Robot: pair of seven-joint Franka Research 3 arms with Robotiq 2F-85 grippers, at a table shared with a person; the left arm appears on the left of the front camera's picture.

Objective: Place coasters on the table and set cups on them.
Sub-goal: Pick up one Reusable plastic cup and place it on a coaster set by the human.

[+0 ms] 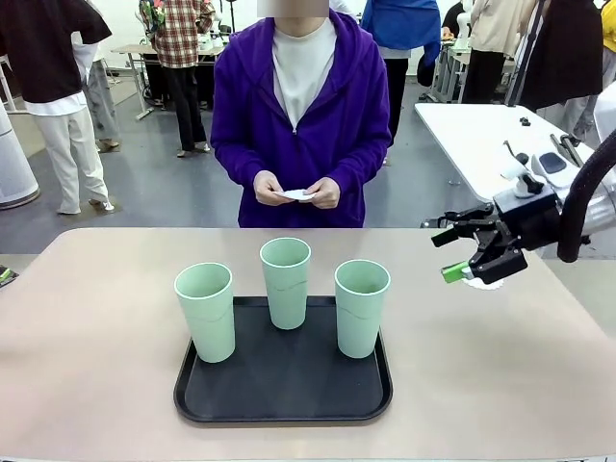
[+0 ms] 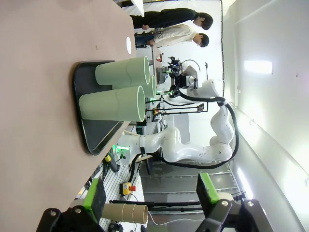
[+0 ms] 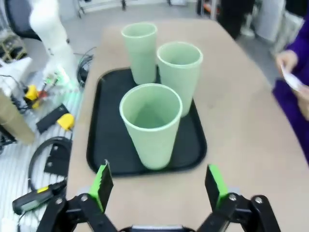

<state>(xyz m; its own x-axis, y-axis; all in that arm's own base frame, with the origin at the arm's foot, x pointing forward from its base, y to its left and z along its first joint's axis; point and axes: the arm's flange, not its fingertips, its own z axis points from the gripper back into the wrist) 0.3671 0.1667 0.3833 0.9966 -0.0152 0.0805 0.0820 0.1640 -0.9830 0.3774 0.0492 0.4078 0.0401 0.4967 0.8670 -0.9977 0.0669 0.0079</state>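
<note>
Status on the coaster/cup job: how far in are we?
Done: one coaster lies on the table at the robot's right; the right gripper hovers over it, jaws open. In hand: the person's hands hold white paper, apparently more coasters. Left: laying those down and moving all three cups, now standing on the black tray, onto coasters.

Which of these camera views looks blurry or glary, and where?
Front view: sharp and evenly lit, the cups on the black tray crisp. Left wrist view: rolled sideways, with a washed-out bright patch at right. Right wrist view: softest overall, the person's purple sleeve smeared at the edge.
</note>
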